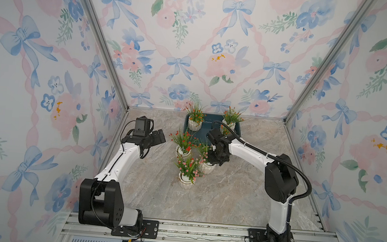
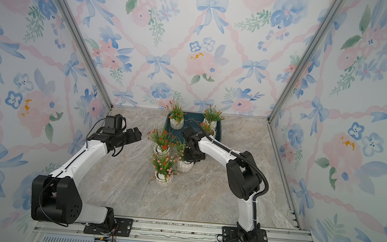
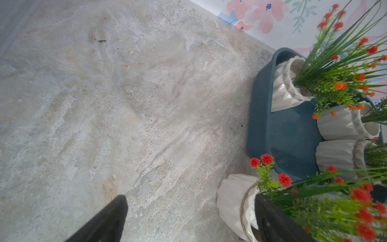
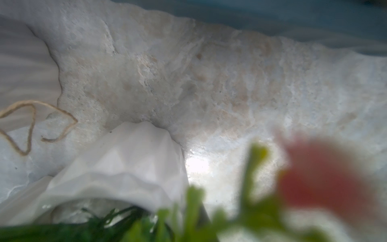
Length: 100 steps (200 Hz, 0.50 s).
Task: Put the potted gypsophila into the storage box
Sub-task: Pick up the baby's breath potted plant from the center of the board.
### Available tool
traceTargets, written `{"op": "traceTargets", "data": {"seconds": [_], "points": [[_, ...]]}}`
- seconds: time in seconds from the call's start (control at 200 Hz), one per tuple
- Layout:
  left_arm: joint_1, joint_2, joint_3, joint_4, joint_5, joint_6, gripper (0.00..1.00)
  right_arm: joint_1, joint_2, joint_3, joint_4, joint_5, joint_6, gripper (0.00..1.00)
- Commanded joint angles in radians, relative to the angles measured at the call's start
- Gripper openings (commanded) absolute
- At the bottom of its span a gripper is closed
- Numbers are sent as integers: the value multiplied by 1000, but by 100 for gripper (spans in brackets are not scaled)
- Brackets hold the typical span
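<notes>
The teal storage box stands at the back middle, with three potted gypsophila in it, such as the pot with orange blossoms. Three more pots stand on the table in front of it. My right gripper is down in the sprigs of the right-hand loose pot and shut there. In the right wrist view that pot's white rim and blurred greens fill the near edge, hiding the fingertips. My left gripper hangs open in the air left of the red-blossomed pot, nothing between its fingers.
The third loose pot, with pink blossoms, stands nearest the front, close to the other two. The marble table runs to the papered walls at both sides and the back. The box's wall is near my right gripper.
</notes>
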Motion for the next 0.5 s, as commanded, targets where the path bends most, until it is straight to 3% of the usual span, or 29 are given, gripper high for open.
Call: {"op": "traceTargets", "data": {"seconds": [0.0, 0.495], "points": [[8, 10, -15, 5, 13, -9, 95, 10, 21, 117, -109, 41, -52, 14], [12, 12, -16, 7, 17, -10, 95, -58, 93, 446, -285, 95, -122, 14]]}}
